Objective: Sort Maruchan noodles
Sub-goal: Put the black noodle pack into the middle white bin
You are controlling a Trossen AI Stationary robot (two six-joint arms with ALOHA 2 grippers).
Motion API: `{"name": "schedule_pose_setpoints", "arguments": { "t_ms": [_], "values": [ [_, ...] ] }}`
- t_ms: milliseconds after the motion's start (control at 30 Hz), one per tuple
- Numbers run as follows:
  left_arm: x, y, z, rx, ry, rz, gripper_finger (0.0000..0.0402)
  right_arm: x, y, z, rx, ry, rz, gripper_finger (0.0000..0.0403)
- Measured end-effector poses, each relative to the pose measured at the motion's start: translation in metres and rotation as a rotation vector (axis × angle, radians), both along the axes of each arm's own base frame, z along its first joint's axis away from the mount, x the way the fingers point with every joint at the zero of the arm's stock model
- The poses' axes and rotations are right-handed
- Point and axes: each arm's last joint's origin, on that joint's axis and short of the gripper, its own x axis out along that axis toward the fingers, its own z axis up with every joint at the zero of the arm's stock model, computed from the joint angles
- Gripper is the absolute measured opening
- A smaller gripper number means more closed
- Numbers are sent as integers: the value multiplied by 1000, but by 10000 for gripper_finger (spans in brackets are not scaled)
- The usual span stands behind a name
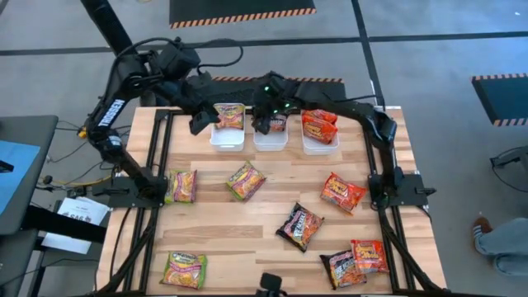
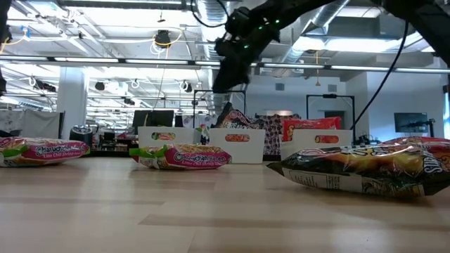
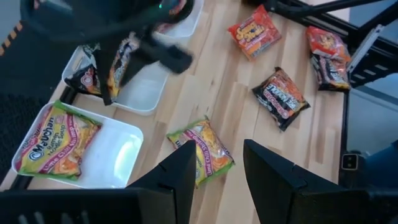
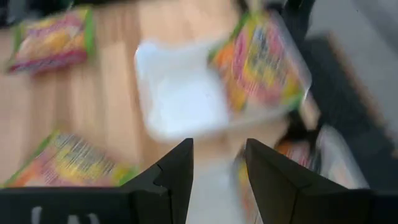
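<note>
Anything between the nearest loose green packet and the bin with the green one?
Nothing visible: only bare table lies between the green packet and the left bin. The right gripper hangs over the middle bin, alongside.

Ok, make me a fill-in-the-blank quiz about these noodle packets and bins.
The white rectangular plastic bins number ___. The crinkly packet in the bin nearest the left arm is ___. On the wooden table, outside the bins, lie ___ dark brown-black packets. The right gripper hangs over the ___ bin.
Missing: three; green-yellow; two; middle.
</note>
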Motion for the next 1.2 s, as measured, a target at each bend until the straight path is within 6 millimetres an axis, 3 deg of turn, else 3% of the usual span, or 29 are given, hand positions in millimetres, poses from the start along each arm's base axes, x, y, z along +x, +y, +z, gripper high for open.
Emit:
{"name": "schedule_pose_setpoints", "arguments": {
  "t_ms": [333, 533, 800, 1000, 1200],
  "values": [
    [-30, -23, -5, 31, -70, 40, 121, 22, -1, -28, -75, 10, -41, 170],
    [-43, -29, -27, 38, -162, 84, 121, 27, -4, -50, -71, 75, -133, 170],
    [-47, -31, -62, 53, -326, 116, 121, 26, -8, -52, -89, 90, -245, 170],
    [-49, -32, -89, 27, -312, 136, 121, 25, -7, -58, -24, 101, -282, 170],
    [-48, -31, -101, 12, -282, 141, 121, 31, -4, -77, 42, 125, -331, 170]
  ]
}}
